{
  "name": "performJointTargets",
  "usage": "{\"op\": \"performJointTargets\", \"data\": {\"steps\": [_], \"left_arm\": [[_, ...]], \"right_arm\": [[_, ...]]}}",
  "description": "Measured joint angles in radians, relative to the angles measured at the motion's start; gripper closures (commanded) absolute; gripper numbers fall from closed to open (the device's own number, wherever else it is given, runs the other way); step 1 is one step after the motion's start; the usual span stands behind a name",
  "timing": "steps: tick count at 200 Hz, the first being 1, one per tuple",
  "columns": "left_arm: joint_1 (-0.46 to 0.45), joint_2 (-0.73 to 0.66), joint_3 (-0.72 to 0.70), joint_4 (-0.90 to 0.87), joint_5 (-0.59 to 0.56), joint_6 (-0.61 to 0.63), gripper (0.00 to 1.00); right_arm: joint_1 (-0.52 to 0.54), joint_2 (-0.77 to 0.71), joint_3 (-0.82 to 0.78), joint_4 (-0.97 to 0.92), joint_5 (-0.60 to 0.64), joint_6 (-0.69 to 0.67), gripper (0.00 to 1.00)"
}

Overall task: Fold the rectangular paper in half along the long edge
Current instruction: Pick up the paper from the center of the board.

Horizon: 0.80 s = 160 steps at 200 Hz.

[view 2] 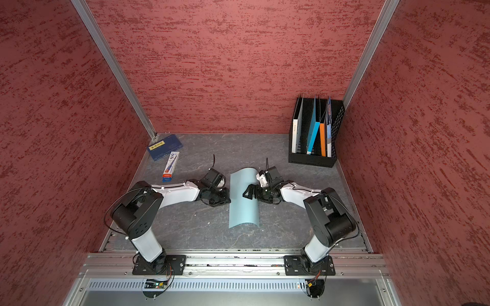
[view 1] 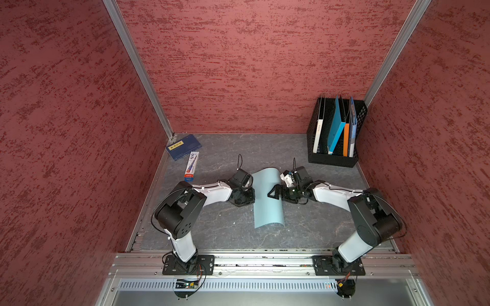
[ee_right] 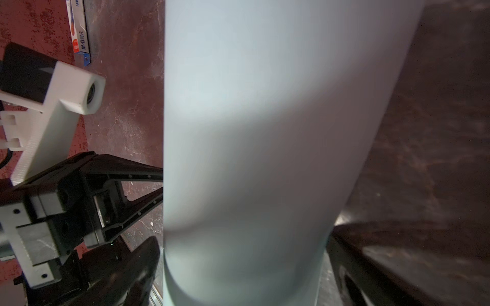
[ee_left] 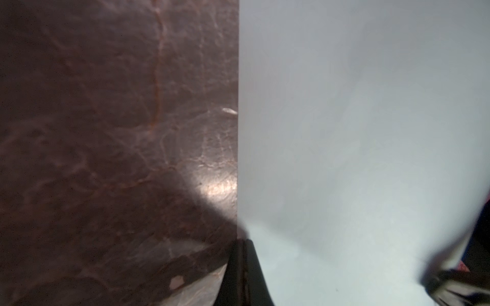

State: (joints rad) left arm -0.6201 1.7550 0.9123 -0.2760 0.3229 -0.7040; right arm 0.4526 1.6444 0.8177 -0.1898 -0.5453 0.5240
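The pale blue sheet of paper [view 1: 268, 212] lies on the table [view 1: 225, 227] curled into a loose arch, its flat long edge pinched in the clenched left gripper [view 1: 253, 195], while the right gripper [view 1: 273, 191] hangs just above the hump, jaws spread wide and holding nothing.

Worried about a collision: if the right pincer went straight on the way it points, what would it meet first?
Likely the rectangular paper: the open right pincer points across the bowed sheet, close above it. If it clears that, the left pincer at the far edge comes next; height is unclear.
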Motion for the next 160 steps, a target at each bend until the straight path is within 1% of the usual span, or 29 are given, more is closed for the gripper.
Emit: {"op": "performJointTargets", "data": {"steps": [40,104,160], "left_arm": [[-0.011,0.001,-0.003,0.014,0.012,-0.002,1.0],[-0.022,-0.001,-0.049,0.12,0.069,-0.006,1.0],[-0.031,0.0,-0.06,0.147,0.091,-0.005,1.0]], "right_arm": [[0.02,0.027,0.038,-0.021,0.011,0.003,0.01],[0.05,0.065,0.09,-0.042,0.038,0.007,0.01],[0.066,0.076,0.114,-0.072,0.072,0.006,0.01]]}}
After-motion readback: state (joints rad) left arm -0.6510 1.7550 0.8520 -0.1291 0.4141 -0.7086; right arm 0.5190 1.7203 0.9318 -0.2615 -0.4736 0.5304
